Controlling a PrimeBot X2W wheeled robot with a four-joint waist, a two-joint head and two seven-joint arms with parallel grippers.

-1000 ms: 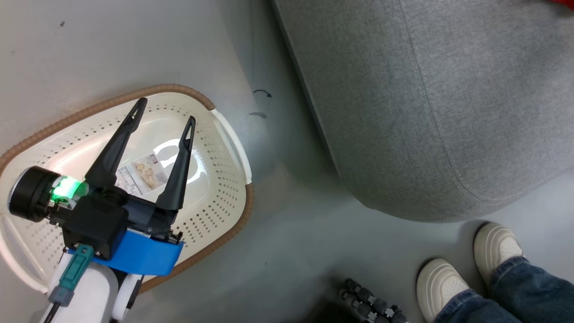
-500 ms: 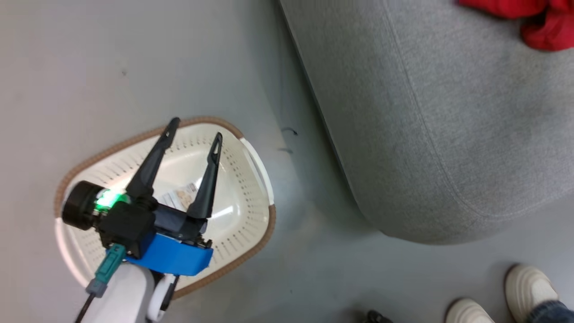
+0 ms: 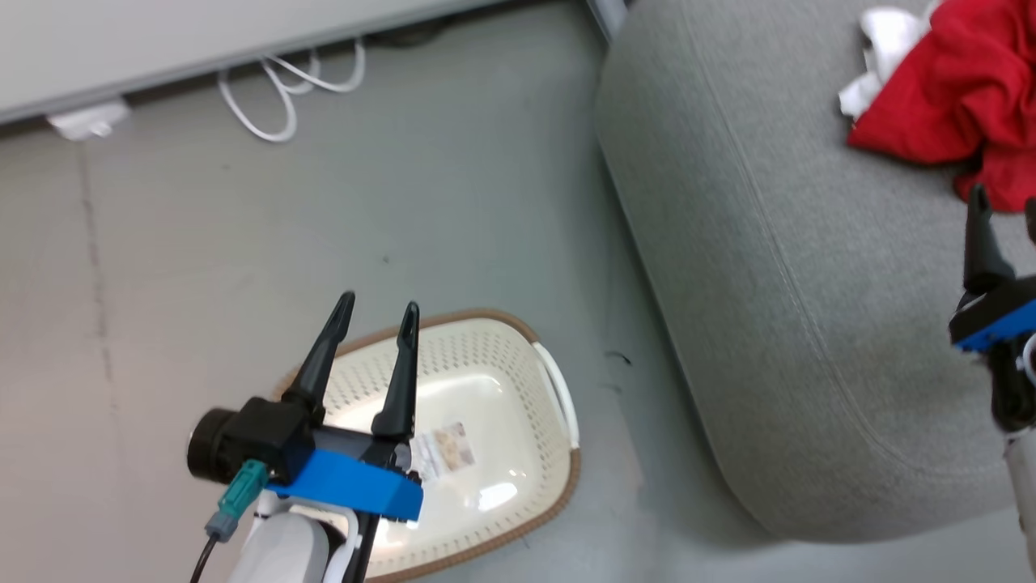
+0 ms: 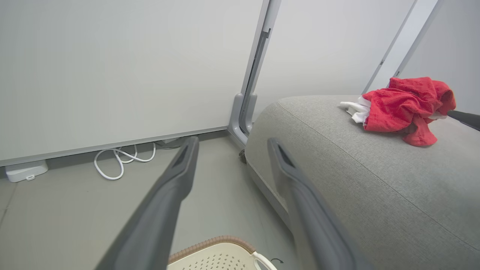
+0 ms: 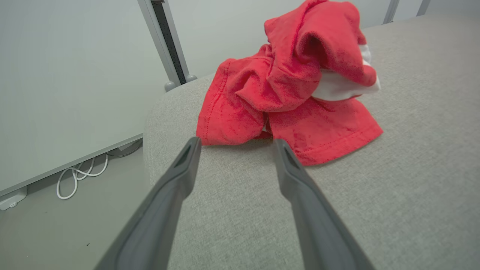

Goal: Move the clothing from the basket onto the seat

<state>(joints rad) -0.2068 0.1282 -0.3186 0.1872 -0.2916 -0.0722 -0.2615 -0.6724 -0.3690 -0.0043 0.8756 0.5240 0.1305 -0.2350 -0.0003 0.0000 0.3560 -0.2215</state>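
One heap, one bare basket.

- Light grey sofa [image 3: 809, 340]: fills 2 to 4 o'clock of the head view, rounded corner toward the robot.
- Cream laundry basket [image 3: 477, 352]: on the floor at 6 o'clock, near that corner but not touching it. Nothing inside but a paper label [image 3: 449, 449].
- Red clothing [image 3: 939, 97], with a white part: crumpled on the sofa top at 2 o'clock.
- Left gripper [image 3: 380, 303]: at 7 o'clock, over the basket's far rim, fingers spread, holding nothing.
- Right gripper [image 5: 236, 142]: at 3 o'clock above the sofa, fingers spread and empty, tips just short of the cloth's hem.

Judgement: the transfer looks incomplete, with clothing left to fetch.
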